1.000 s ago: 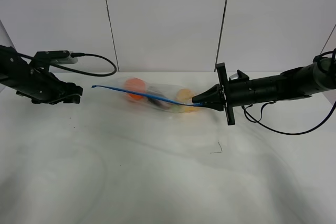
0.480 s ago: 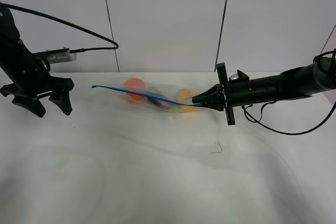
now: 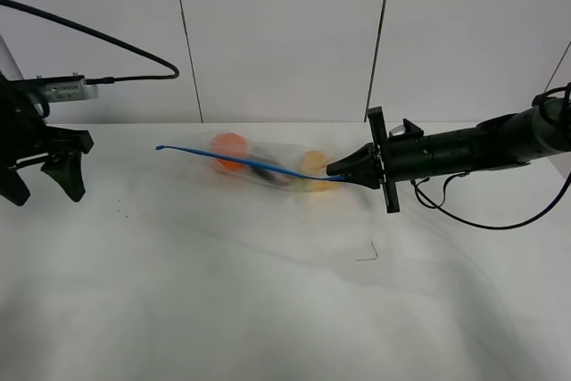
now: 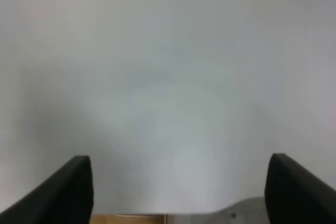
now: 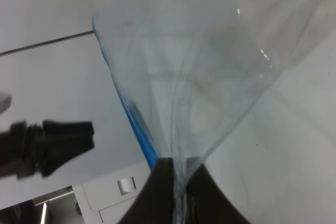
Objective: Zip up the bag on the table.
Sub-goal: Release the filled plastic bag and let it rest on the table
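The clear bag (image 3: 268, 167) lies at the back middle of the white table (image 3: 268, 310), orange and yellow fruit showing through it. Its thin blue zipper strip (image 3: 241, 161) runs from a free left end to my right gripper (image 3: 335, 169). That gripper is shut on the bag's right end; the right wrist view shows the right gripper (image 5: 177, 182) pinching the clear plastic beside the blue strip (image 5: 137, 127). My left gripper (image 3: 43, 186) hangs open at the far left, well clear of the bag, fingers pointing down. Between the left gripper's (image 4: 181, 192) fingers only white table shows.
A small thin dark mark (image 3: 368, 252) lies on the table in front of the right gripper. The right arm's cable (image 3: 473, 220) loops onto the table at right. A panelled wall closes off the back edge.
The left arm has swung further left, away from the bag's free end, and its open fingers have turned to point down. The right gripper and the bag have not moved.
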Motion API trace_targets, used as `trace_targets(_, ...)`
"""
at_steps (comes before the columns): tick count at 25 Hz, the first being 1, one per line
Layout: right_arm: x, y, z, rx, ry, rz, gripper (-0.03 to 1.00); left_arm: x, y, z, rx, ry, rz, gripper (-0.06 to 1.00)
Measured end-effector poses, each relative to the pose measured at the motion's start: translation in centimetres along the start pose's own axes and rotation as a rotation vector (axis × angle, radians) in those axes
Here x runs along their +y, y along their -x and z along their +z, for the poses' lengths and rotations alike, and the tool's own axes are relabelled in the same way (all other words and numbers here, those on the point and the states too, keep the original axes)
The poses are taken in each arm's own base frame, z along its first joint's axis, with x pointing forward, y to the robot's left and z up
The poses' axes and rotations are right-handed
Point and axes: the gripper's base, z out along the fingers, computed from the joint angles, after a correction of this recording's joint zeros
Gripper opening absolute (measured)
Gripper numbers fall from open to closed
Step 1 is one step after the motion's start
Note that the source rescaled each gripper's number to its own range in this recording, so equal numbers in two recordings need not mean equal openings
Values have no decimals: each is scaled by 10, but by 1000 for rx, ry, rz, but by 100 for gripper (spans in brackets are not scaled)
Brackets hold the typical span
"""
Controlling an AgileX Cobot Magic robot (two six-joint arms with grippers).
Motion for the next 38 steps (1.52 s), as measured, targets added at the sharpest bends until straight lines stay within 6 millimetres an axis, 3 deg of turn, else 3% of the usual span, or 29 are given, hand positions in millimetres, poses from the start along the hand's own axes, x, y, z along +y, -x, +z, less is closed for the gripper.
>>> trace_targets(5, 0, 0, 0, 0, 0, 0, 0, 5, -59, -10, -35, 32, 24, 87)
trace_targets(9, 0, 0, 0, 0, 0, 0, 0, 10, -111, -6, -74, 48, 32, 87)
trace_targets(15, 0, 0, 0, 0, 0, 0, 0, 15, -180, 16, -171, 48, 38, 87)
trace_targets(18, 0, 0, 0, 0, 0, 0, 0, 18, -203, 22, -263, 53, 44, 87)
trace_targets(27, 0, 0, 0, 4, -5, -3, 0, 19, -244, 10, -585, 48, 62, 87)
trace_targets(38, -1, 0, 0, 5, -6, -3, 0, 20, -267, 6, -740, 43, 70, 87)
